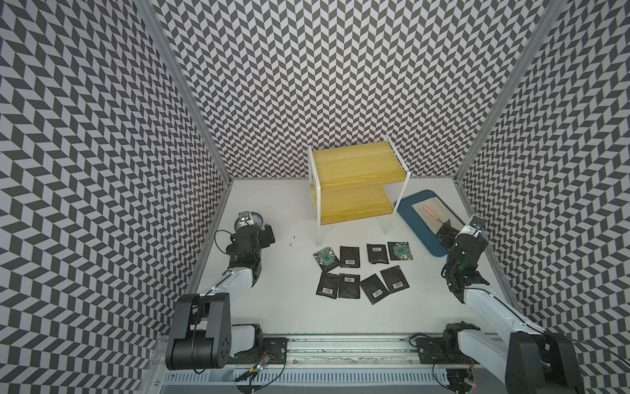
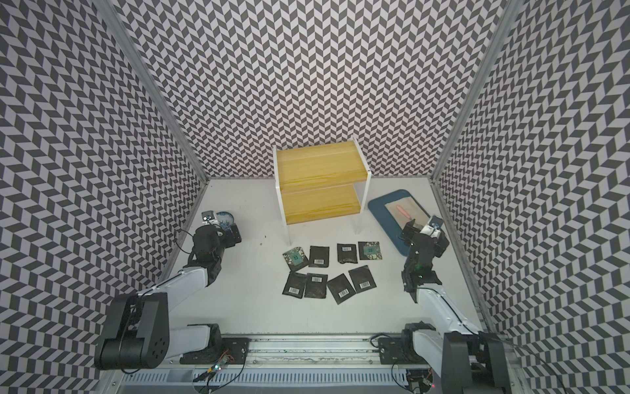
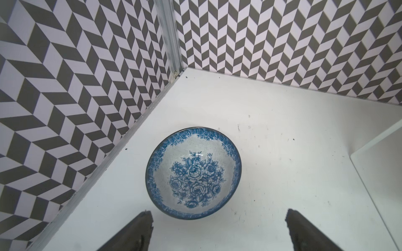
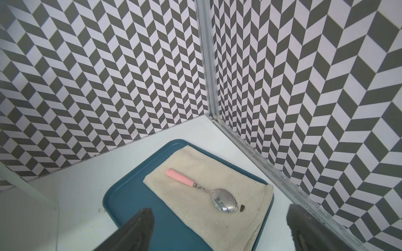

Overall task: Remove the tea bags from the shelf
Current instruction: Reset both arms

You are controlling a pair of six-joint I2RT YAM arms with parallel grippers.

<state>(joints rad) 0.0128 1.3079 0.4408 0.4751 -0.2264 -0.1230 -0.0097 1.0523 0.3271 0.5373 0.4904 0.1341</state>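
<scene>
Lying before shelf (image 1: 358, 167), tea bags (image 1: 349, 286), left gripper (image 3: 218, 214), right gripper (image 4: 220, 210) parted near walls (image 1: 102, 170)

The shelf (image 1: 354, 167) stands at the back of the table (image 1: 272, 307), close to the rear wall, about mid-width. Eight tea bags (image 1: 374, 289) lie flat on the table just before the shelf, in two rough rows of four, one row behind the other. The two leftmost of the near row touch. The tray (image 1: 418, 223) lies right of the shelf, beside the right wall. A cloth (image 4: 217, 221) lies on the tray, and a spoon (image 4: 202, 191) on the cloth. The bowl (image 3: 193, 171) stands left of the shelf, well apart from it, by the left wall.
</scene>
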